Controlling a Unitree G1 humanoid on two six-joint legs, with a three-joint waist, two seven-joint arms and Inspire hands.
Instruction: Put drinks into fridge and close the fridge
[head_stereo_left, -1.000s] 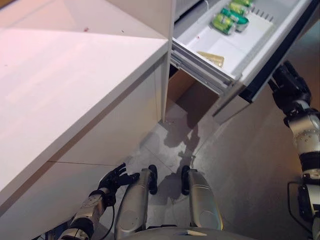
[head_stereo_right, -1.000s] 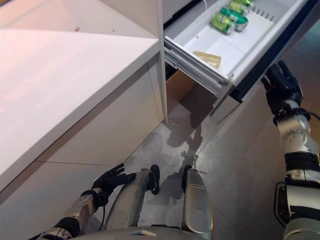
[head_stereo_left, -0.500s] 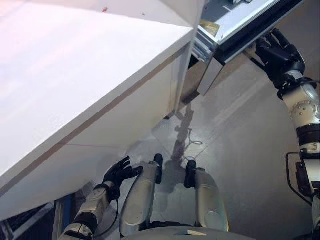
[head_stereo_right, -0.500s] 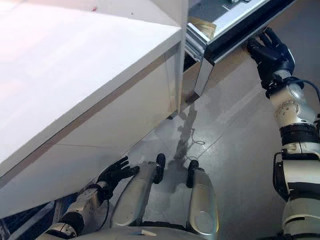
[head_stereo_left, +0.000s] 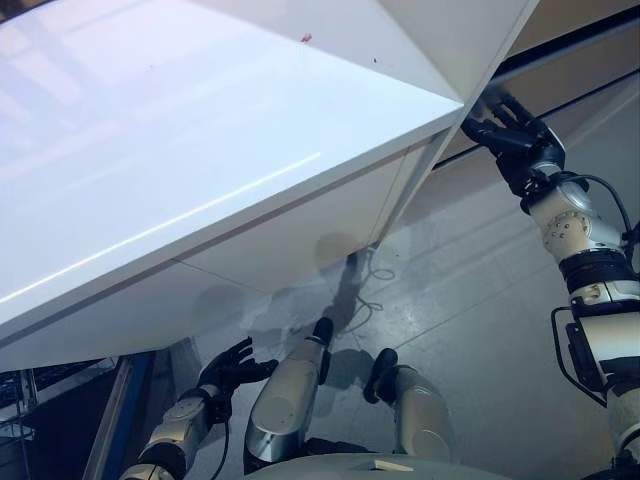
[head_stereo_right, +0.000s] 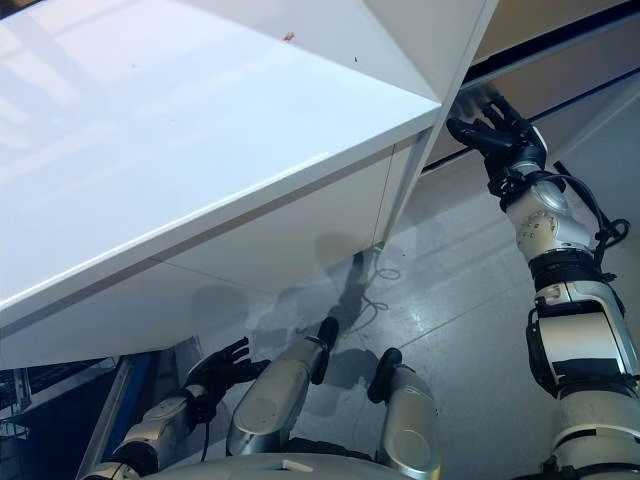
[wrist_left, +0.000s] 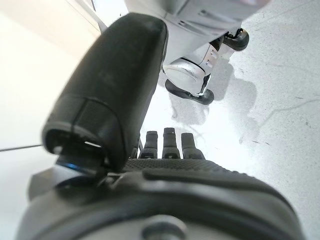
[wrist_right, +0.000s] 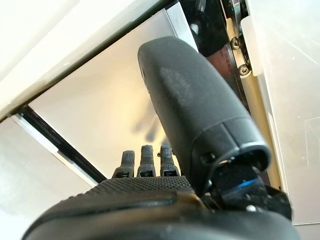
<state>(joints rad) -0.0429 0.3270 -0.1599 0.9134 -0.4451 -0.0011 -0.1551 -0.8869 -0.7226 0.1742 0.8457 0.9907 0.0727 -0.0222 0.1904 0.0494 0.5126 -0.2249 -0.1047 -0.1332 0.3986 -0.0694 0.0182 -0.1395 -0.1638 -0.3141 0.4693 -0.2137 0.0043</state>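
Observation:
The fridge drawer's pale front (head_stereo_right: 580, 75) shows at the upper right, between two dark seams and close in line with the cabinet. No drinks are in view. My right hand (head_stereo_left: 505, 128) is open, its straight, spread fingers against the drawer front beside the white counter's corner. In the right wrist view the fingers (wrist_right: 145, 160) point at the pale panel (wrist_right: 100, 100) with a dark gap beside it. Low down by the counter's base hangs my left hand (head_stereo_left: 228, 366), open and holding nothing, as the left wrist view (wrist_left: 165, 142) also shows.
A large white counter (head_stereo_left: 200, 150) overhangs most of the view on the left and middle. Its white side panels (head_stereo_left: 300, 230) drop to the grey tiled floor (head_stereo_left: 480, 300). A blue frame (head_stereo_left: 125, 400) stands at the lower left.
The camera has moved. The drawer, open with green cans inside a second ago, now sits pushed in. My right hand has followed its front forward. The left hand stays low.

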